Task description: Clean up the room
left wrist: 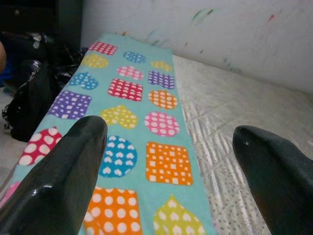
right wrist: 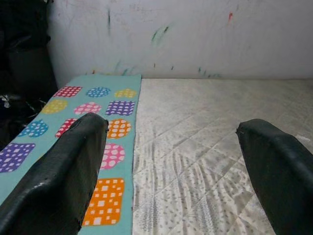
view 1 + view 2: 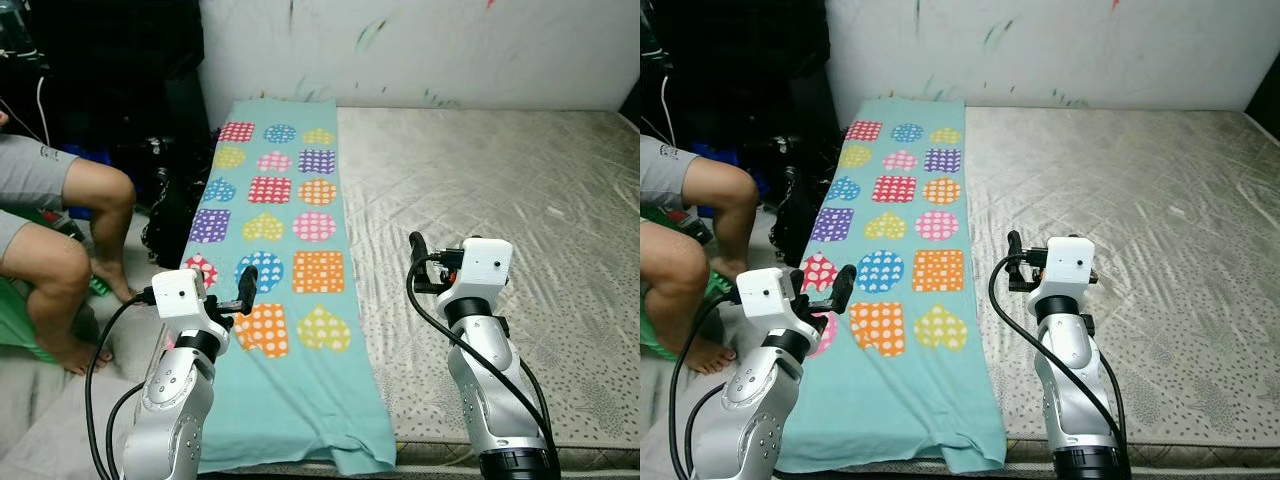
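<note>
Lying flat along the left side of the bare mattress [image 3: 500, 180], one teal blanket [image 3: 290, 380] shows three columns of coloured patches. Head views add a seated person's legs [image 3: 60, 250] beside it. Both wrist views show spread fingers: left gripper [image 1: 171, 161] over the blanket, right gripper [image 2: 171, 161] over mattress, neither holding anything.
</note>
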### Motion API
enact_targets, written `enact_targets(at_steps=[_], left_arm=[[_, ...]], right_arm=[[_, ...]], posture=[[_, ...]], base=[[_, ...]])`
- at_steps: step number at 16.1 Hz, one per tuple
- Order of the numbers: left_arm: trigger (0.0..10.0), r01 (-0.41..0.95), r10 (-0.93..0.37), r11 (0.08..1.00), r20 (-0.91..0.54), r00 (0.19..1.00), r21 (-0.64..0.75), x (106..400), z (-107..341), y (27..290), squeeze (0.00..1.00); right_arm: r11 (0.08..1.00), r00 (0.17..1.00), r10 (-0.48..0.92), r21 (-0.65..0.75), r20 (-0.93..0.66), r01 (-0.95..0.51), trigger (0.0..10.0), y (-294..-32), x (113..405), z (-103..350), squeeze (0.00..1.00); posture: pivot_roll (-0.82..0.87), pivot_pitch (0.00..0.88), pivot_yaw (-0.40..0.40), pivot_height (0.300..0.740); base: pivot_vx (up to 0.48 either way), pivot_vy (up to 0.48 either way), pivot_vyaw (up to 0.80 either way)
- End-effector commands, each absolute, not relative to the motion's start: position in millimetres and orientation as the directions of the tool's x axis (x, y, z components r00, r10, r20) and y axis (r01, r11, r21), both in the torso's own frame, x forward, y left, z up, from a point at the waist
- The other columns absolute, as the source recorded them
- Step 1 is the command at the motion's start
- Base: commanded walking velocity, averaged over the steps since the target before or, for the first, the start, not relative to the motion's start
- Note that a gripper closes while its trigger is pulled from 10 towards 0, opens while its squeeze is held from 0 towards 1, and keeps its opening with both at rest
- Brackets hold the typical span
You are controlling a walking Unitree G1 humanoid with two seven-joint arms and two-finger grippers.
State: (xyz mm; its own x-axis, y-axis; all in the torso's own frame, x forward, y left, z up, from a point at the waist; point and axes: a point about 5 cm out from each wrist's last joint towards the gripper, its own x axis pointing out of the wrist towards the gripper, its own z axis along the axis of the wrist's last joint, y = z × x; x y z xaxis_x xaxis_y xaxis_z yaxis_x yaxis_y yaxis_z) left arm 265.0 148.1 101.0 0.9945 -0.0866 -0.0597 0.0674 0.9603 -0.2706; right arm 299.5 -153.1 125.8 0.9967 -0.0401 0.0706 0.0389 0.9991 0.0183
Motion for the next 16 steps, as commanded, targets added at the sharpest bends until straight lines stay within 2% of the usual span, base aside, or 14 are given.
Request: enact_targets(at_steps=[1,9,13,16], left_arm=[[10.0,0.07,-0.087,0.961,-0.05,0.995,-0.266,264.2,104.7,150.8,0.0],[10.0,0.074,-0.091,0.963,-0.056,0.994,-0.258,266.1,103.9,149.9,0.0],[10.0,0.075,-0.092,0.964,-0.054,0.994,-0.255,266.2,104.0,149.6,0.0],[10.0,0.075,-0.092,0.964,-0.055,0.994,-0.256,265.9,104.0,149.3,0.0]], right_arm=[[0.999,0.997,-0.028,0.032,0.076,0.026,10.0,-149.4,299.2,129.1,0.0],[0.999,0.997,-0.014,0.034,0.074,0.012,10.0,-147.7,302.5,130.4,0.0],[0.999,0.999,-0.014,0.044,0.051,0.012,10.0,-145.9,304.7,129.0,0.0],[0.998,0.999,-0.023,0.058,0.043,0.02,10.0,-146.8,306.2,128.4,0.0]], posture=[[-0.14,0.0,0.021,0.74],[-0.14,0.0,0.019,0.74],[-0.14,0.0,0.015,0.74],[-0.14,0.0,0.014,0.74]], base=[[0.0,0.285,0.0],[0.0,0.341,0.0],[0.0,0.0,0.0],[0.0,0.0,-0.8]])
